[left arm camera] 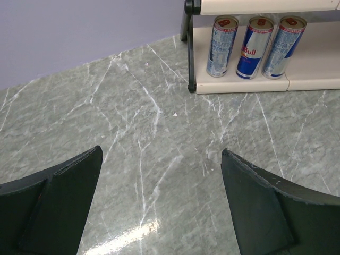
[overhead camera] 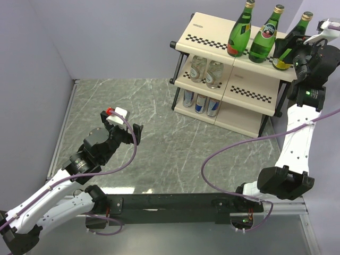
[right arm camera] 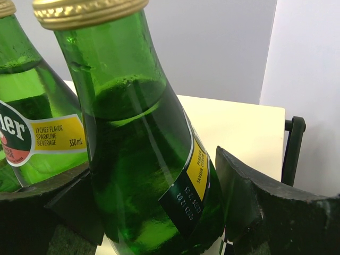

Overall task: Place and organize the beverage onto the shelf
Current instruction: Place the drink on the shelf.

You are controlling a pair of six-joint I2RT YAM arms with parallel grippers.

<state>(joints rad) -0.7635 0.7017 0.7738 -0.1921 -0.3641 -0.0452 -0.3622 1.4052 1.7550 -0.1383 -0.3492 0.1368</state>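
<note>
Right wrist, second bottle beside gripped bottle

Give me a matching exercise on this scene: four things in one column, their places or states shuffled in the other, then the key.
Things
1. rightmost green bottle
2. clear bottles
3. cans
4. left gripper

Places or states
A. bottom tier of the shelf
B. open above the marble table, holding nothing
C. top tier, between the fingers of the right gripper
D. middle tier

Pairs: 1-C, 2-D, 3-A, 4-B
</note>
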